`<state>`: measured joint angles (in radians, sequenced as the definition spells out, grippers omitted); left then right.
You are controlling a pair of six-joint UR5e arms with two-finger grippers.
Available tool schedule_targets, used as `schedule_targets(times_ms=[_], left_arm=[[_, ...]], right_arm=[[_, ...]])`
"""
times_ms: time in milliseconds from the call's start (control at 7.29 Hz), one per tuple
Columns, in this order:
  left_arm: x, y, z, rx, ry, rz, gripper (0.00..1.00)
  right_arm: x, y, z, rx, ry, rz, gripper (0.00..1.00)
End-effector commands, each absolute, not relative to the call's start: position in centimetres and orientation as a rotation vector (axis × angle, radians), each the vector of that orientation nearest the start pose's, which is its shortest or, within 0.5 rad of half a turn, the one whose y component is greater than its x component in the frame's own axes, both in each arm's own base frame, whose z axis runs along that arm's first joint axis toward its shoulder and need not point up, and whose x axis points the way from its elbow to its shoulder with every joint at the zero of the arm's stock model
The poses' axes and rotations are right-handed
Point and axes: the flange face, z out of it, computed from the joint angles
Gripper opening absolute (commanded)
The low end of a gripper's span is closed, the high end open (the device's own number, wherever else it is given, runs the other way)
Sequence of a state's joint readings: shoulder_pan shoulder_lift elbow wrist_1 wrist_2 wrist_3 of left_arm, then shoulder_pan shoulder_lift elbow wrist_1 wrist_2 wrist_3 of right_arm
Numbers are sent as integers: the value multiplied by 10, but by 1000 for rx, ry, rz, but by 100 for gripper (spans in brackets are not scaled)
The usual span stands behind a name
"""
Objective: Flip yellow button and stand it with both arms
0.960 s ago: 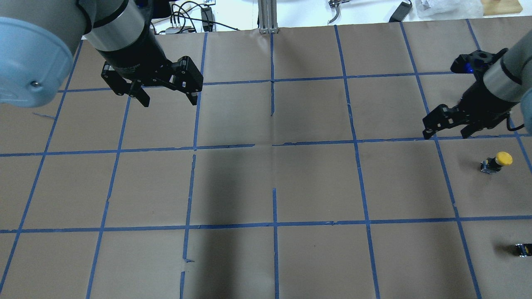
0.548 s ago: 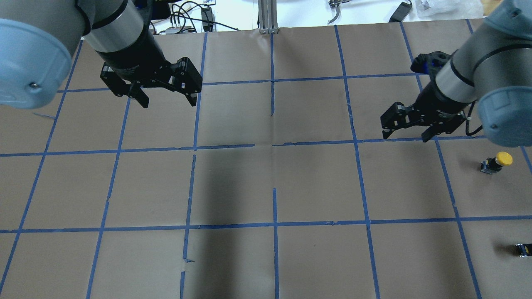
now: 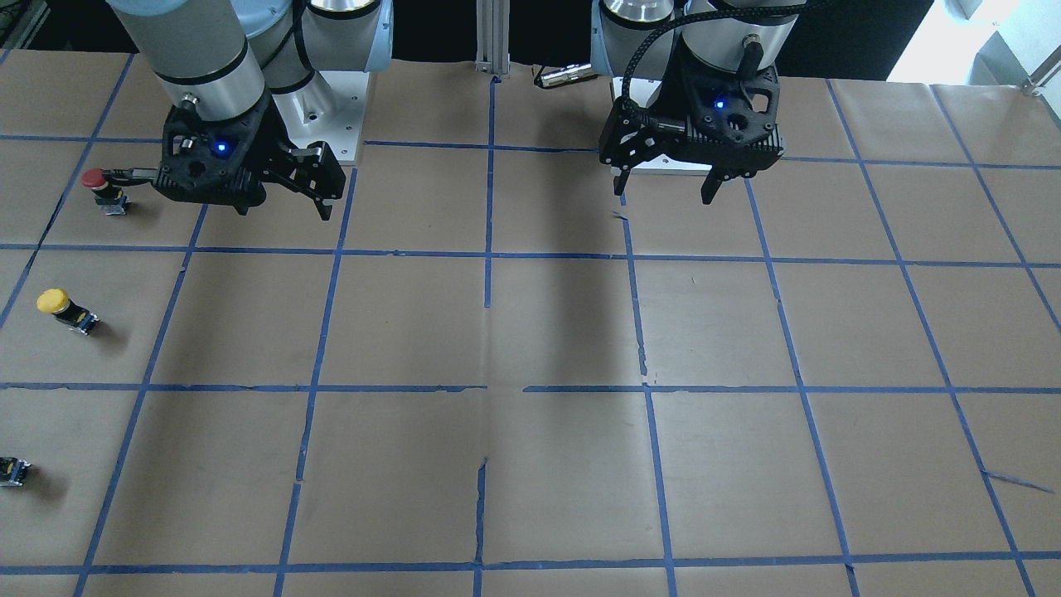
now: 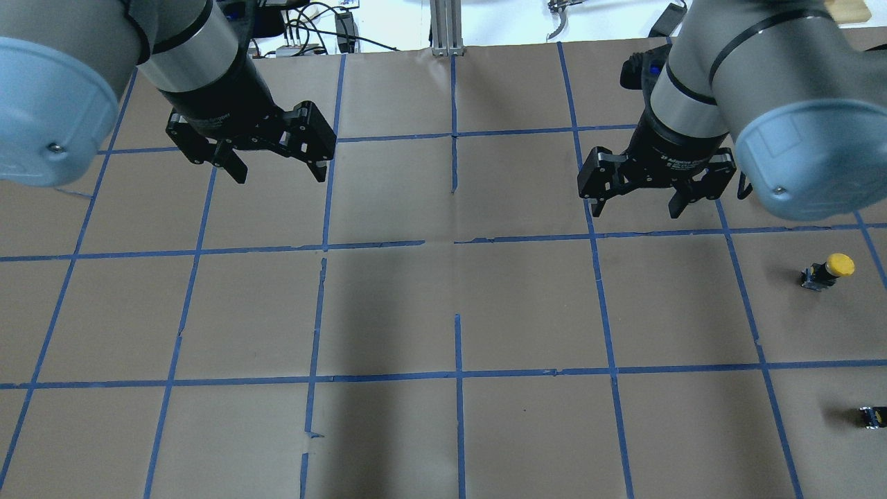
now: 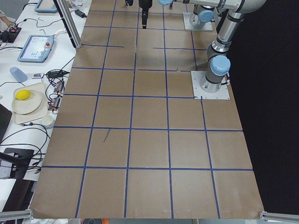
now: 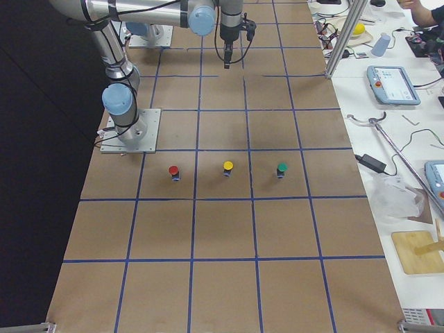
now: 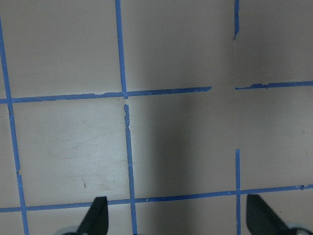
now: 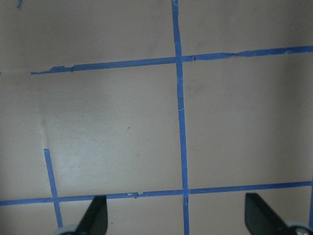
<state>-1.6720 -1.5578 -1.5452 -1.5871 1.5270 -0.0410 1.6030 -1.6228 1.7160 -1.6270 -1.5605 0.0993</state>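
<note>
- Front-facing view: the yellow button (image 3: 65,309) is seen standing upright on the tabletop (image 3: 530,332), way out on the robot's right. It's parked between a red button (image 3: 98,184) and a small black part (image 3: 12,471).
- Same view: the right end effector (image 3: 286,207) is held above the tabletop with fingers spread apart, well away from the red button.
- Overhead: the left end effector (image 4: 280,173) is held spread apart too, well apart from the yellow button.
- Wrist views: taped brown paper is seen between each pair of fingertips.
</note>
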Motion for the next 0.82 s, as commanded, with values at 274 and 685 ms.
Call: schedule_targets(times_ms=[274, 685], left_arm=[[-186, -471, 505, 103, 3184, -29, 100], [-186, -471, 505, 103, 3183, -30, 100]], right_arm=[[122, -454, 482, 167, 3153, 53, 100], [122, -453, 481, 167, 3152, 55, 100]])
